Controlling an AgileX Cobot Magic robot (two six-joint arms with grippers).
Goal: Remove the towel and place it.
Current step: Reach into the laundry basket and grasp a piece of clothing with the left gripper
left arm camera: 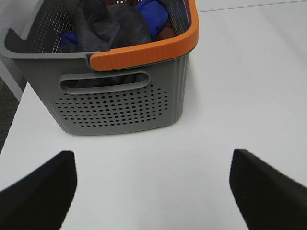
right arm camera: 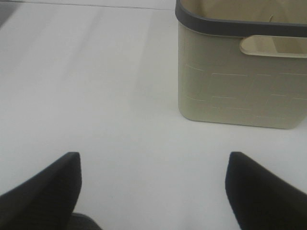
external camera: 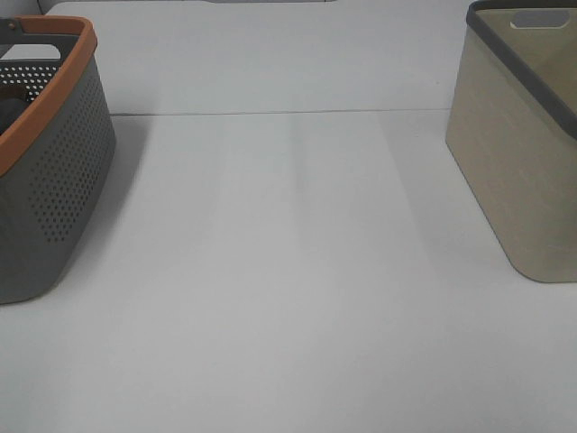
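Both spread wide, holding nothing: left gripper (left arm camera: 153, 191), right gripper (right arm camera: 153, 191). One dark towel (left arm camera: 110, 26) heaped in grey basket (left arm camera: 120, 110) at bench (external camera: 288, 271) left edge, among blue cloths (left arm camera: 151, 17). One beige basket (external camera: 518, 171) at right edge.

Basket (external camera: 54, 180) and bin (external camera: 523, 162) run off the high view's edges. Towel (left arm camera: 108, 26) sits partly behind the basket's rim. My left gripper (left arm camera: 153, 155) and right gripper (right arm camera: 153, 155) are cropped.

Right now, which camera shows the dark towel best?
The left wrist view: the towel lies heaped among blue cloth inside the grey basket. The exterior high view cuts that basket off, contents nearly hidden; the right wrist view faces the beige bin instead.
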